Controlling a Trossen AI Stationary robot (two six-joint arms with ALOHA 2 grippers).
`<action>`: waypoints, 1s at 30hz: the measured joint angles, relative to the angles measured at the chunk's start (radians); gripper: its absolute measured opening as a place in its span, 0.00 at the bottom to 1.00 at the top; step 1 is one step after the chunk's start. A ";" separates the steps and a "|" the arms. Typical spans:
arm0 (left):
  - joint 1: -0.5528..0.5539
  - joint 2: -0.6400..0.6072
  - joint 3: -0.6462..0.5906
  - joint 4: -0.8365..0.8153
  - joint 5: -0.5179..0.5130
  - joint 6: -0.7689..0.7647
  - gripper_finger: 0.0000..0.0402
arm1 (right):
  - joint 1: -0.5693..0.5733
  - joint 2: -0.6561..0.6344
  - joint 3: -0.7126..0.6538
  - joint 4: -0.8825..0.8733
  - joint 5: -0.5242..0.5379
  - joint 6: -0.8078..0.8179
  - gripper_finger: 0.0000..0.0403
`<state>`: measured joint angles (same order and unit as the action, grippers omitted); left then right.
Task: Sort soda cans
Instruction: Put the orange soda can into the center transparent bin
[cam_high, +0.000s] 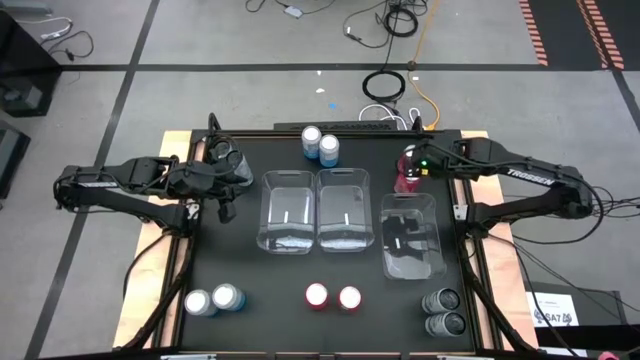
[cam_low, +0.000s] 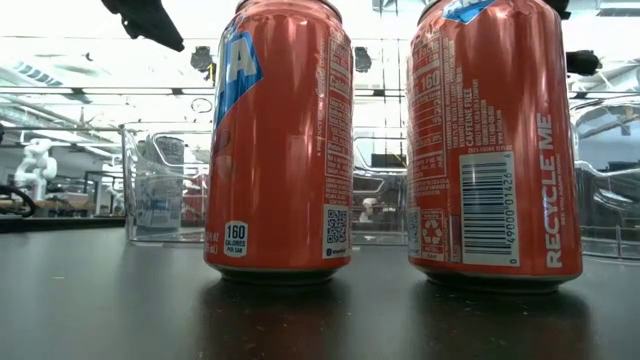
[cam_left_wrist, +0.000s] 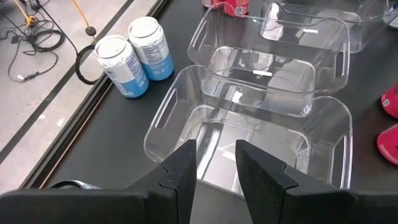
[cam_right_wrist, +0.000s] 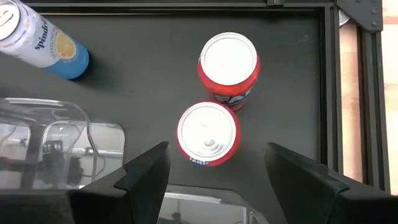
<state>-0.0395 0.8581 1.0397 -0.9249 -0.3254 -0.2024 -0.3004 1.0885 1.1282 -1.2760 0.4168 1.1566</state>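
Right gripper (cam_right_wrist: 214, 180) hangs wide open over the nearer red can (cam_right_wrist: 208, 133), which touches its twin (cam_right_wrist: 228, 64) beside the right bin (cam_high: 411, 236). Off-centre, a finger could topple either. Left gripper (cam_left_wrist: 216, 163), nearly closed and empty, waits at the left bin (cam_left_wrist: 249, 134).

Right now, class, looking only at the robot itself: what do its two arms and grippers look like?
Both arms are dark, jointed and slim, with white lettering along the forearm. The right arm shows a small green light near its wrist. The left gripper and right gripper each have two flat, angular, matte black fingers.
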 joint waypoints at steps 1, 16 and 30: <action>0.000 0.000 0.000 0.000 0.002 0.000 0.31 | 0.000 0.000 0.000 0.000 0.000 -0.009 0.62; 0.000 0.000 0.000 0.000 0.006 0.000 0.31 | 0.000 0.000 0.000 0.001 -0.032 -0.068 0.72; 0.000 0.000 0.000 0.000 0.006 0.000 0.31 | 0.000 0.001 0.000 0.056 -0.003 -0.062 0.98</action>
<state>-0.0395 0.8581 1.0397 -0.9249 -0.3191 -0.2028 -0.3004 1.0893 1.1283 -1.2200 0.4138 1.0942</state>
